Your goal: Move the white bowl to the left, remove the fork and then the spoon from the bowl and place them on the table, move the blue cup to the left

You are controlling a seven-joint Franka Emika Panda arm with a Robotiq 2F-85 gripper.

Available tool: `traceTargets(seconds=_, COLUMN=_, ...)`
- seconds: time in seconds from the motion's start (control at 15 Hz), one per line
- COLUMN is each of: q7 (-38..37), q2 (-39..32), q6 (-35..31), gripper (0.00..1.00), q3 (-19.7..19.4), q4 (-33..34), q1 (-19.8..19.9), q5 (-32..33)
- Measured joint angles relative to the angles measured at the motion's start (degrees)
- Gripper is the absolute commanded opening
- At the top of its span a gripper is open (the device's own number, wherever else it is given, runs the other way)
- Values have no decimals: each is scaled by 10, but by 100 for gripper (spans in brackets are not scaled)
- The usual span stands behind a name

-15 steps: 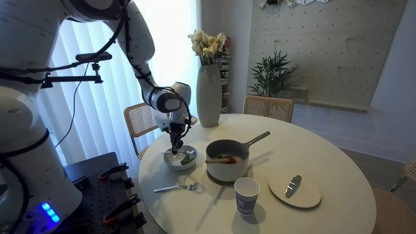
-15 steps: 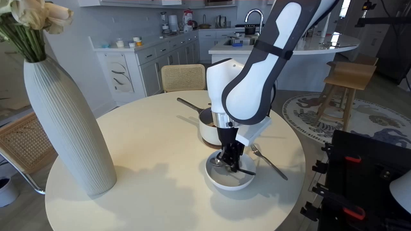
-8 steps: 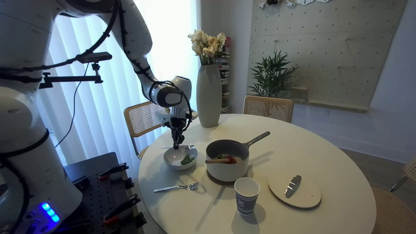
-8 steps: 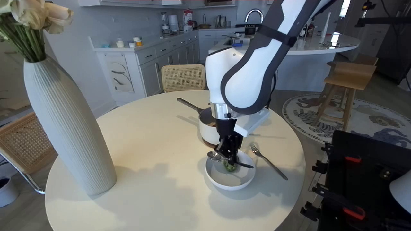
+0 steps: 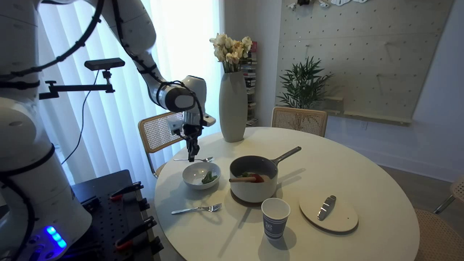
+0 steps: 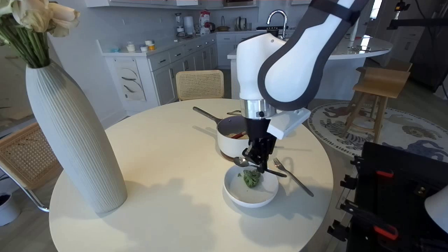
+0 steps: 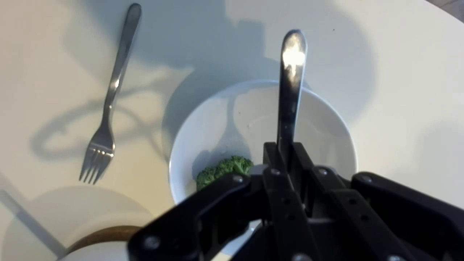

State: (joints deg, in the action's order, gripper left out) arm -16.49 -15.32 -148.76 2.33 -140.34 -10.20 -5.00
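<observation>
My gripper (image 5: pixel 193 158) is shut on the silver spoon (image 5: pixel 208 159) and holds it level above the white bowl (image 5: pixel 195 185). In an exterior view the gripper (image 6: pixel 261 169) grips the spoon's handle, with its oval end (image 6: pixel 241 161) to one side. In the wrist view the handle (image 7: pixel 291 69) sticks out between the fingertips (image 7: pixel 284 148); the oval end is hidden. Broccoli (image 6: pixel 251 178) lies in the bowl (image 7: pixel 322 119). The fork (image 5: pixel 197 209) lies on the table (image 5: pixel 326 170) beside the bowl, also in the wrist view (image 7: pixel 117 76). The blue cup (image 5: pixel 275 221) stands upright near the table's front.
A white saucepan (image 5: pixel 253 188) with a long handle and a red-and-wood utensil stands on a round trivet beside the bowl. A flat pale plate (image 5: pixel 342 215) holds a metal piece. A tall white vase with flowers (image 6: pixel 75 140) stands on the table.
My gripper has lifted the spoon from inside the bowl to above its rim and moved slightly toward the robot's base. The broccoli shows more fully. The bowl, fork and cup have not moved.
</observation>
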Motion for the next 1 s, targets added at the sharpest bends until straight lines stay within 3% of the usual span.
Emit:
traceTargets(seconds=0.53, q7=-107, q2=123, q6=0, gripper=3, q3=-3, q4=-136, q1=1, q5=45)
traceTargets(seconds=1.0, q7=-119, q2=181, q6=0, gripper=3, q3=-24, q4=-186, q1=79, q5=117)
